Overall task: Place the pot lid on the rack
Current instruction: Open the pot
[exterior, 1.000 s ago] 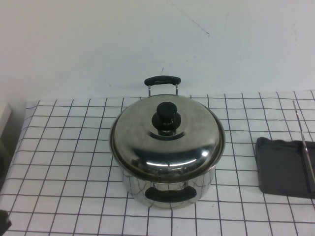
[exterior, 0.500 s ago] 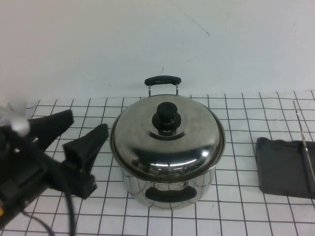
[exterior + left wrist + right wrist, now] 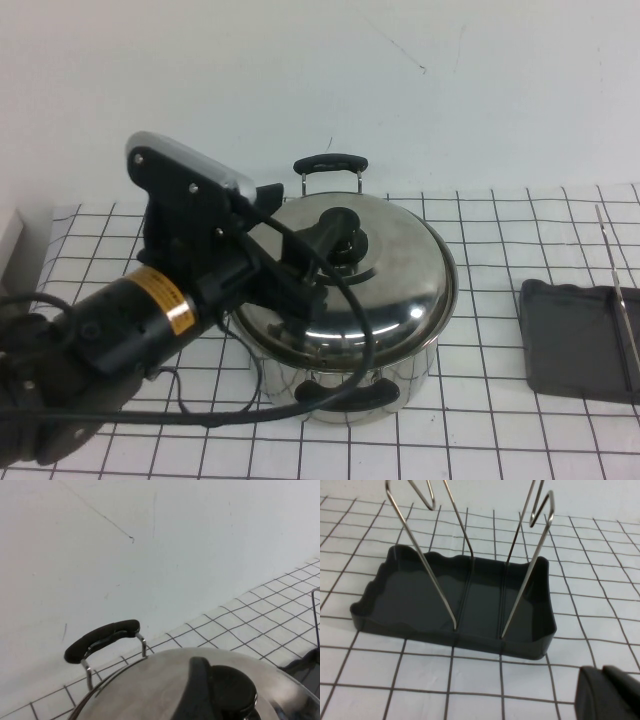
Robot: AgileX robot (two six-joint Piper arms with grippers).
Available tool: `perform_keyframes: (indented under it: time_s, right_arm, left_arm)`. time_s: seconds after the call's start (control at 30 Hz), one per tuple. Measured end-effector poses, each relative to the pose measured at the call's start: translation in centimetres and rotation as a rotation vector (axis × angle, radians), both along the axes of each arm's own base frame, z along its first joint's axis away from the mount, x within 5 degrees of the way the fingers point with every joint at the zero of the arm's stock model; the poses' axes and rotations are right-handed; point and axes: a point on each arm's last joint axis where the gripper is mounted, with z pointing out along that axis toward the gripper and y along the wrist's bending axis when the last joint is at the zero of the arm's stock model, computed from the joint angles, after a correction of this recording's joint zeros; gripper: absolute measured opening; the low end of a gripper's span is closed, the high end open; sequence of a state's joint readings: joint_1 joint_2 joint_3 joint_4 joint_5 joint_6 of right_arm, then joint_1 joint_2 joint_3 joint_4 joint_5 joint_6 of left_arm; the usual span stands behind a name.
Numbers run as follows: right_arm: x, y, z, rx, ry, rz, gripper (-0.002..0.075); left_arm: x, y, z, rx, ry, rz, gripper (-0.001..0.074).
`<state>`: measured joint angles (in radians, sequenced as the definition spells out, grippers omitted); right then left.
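The pot lid [image 3: 395,275], shiny steel with a black knob [image 3: 345,235], sits on the steel pot [image 3: 405,375] at the table's middle. My left gripper [image 3: 305,262] reaches in from the left and is open over the lid. Its near finger lies against the knob's left side and the far finger is over the lid's back left edge. The left wrist view shows the lid [image 3: 150,690], the knob [image 3: 232,692] and one finger [image 3: 197,690] beside it. The dark grey rack [image 3: 575,340] stands at the right edge. My right gripper [image 3: 610,695] hovers near the rack [image 3: 420,595], shut and empty.
The pot's black handles show at the back [image 3: 330,163] and the front [image 3: 345,395]. Thin wire rods [image 3: 435,580] rise from the rack tray. A white wall runs along the back of the checked tabletop [image 3: 120,420]. A pale object [image 3: 8,235] sits at the far left edge.
My left arm has swung in from the lower left and up over the pot. Its open gripper now lies at the lid's knob. The lid, pot and rack have not moved.
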<state>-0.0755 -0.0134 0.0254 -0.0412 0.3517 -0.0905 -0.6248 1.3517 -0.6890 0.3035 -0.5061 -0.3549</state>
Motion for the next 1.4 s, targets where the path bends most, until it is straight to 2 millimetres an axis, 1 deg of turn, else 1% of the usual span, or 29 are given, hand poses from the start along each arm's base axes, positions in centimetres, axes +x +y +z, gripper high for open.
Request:
perform_keyframes:
  time_s: [0.13,0.3,0.5,0.7,0.77,0.97,1.03,1.07,1.17,1.3,1.4]
  right_arm:
    - [0.0,0.0,0.0,0.000,0.000,0.000,-0.0002]
    - [0.0,0.0,0.0,0.000,0.000,0.000,-0.0002]
    - [0.0,0.0,0.0,0.000,0.000,0.000,-0.0002]
    - [0.0,0.0,0.0,0.000,0.000,0.000,-0.0003]
    - [0.0,0.0,0.0,0.000,0.000,0.000,-0.0002]
    - [0.0,0.0,0.0,0.000,0.000,0.000,-0.0002]
    - [0.0,0.0,0.0,0.000,0.000,0.000,-0.0002]
    - [0.0,0.0,0.0,0.000,0.000,0.000,-0.0003]
    - [0.0,0.0,0.0,0.000,0.000,0.000,-0.0002]
    - [0.0,0.0,0.0,0.000,0.000,0.000,-0.0002]
    - [0.0,0.0,0.0,0.000,0.000,0.000,-0.0002]
  left_arm:
    - [1.2,-1.2,-1.0,-0.039,-0.015,-0.027,0.0491]
    - [2.6,-2.2,-2.4,-0.061,-0.008,-0.018,0.0491]
    - [3.9,-2.8,-3.9,-0.068,-0.046,0.011,0.0491]
    - [4.5,-3.2,-5.6,-0.079,-0.012,0.016,0.0491]
    - [4.7,-3.4,-5.9,-0.088,0.004,0.018,0.0491]
    - [5.7,-4.0,-5.9,-0.131,0.027,0.021,0.0489]
    - [5.8,-4.1,-6.1,-0.139,0.045,0.024,0.0472]
    - [5.8,-4.1,-6.1,-0.136,0.054,0.026,0.0447]
    - [5.7,-4.4,-6.2,-0.123,0.067,0.015,0.0321]
    - [5.6,-4.4,-6.1,-0.116,0.071,0.005,0.0320]
    - [5.4,-4.3,-5.6,-0.097,0.072,-0.002,0.0320]
